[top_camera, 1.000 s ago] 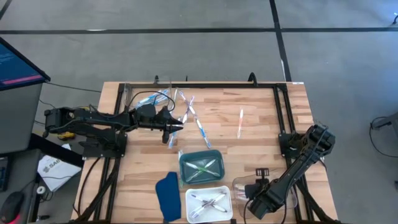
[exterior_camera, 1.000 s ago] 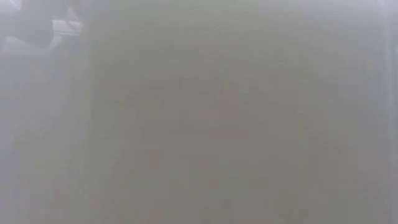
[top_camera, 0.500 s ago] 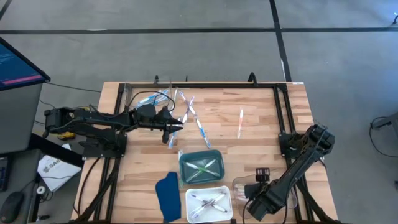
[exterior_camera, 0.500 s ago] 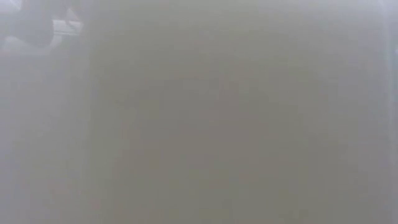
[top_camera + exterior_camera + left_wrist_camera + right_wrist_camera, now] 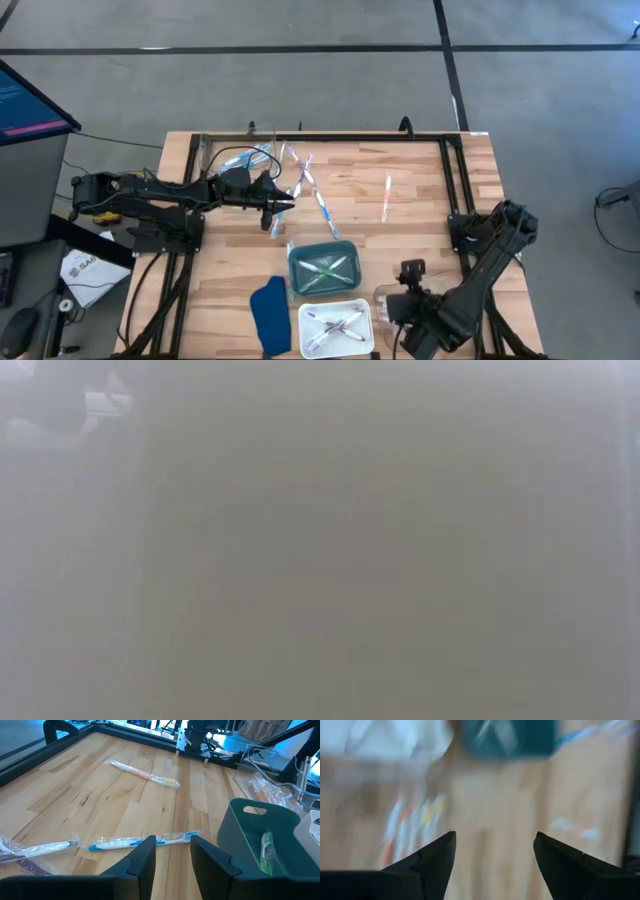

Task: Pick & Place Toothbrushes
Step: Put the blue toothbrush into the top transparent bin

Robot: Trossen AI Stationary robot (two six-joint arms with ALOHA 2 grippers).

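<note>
Wrapped toothbrushes lie loose on the wooden table: a blue one (image 5: 145, 841) (image 5: 325, 212), an orange one (image 5: 142, 772) (image 5: 387, 198), and a heap (image 5: 250, 158) at the far left. My left gripper (image 5: 171, 851) (image 5: 285, 205) hovers open, just short of the blue one. The teal tray (image 5: 323, 268) holds green toothbrushes (image 5: 266, 851). The white tray (image 5: 335, 327) holds white and purple ones. My right gripper (image 5: 495, 845) (image 5: 405, 285) stands open and empty above a clear tray (image 5: 385, 300) with orange toothbrushes (image 5: 410, 820).
A dark blue cloth-like piece (image 5: 268, 315) lies left of the white tray. A black frame (image 5: 330, 138) runs along the table's far edge and sides. Bare wood lies between the loose toothbrushes and the trays. The low view is fogged and shows nothing.
My right gripper has risen from the clear tray at the table's near right, and its wrist has tipped. The toothbrushes and trays lie as before.
</note>
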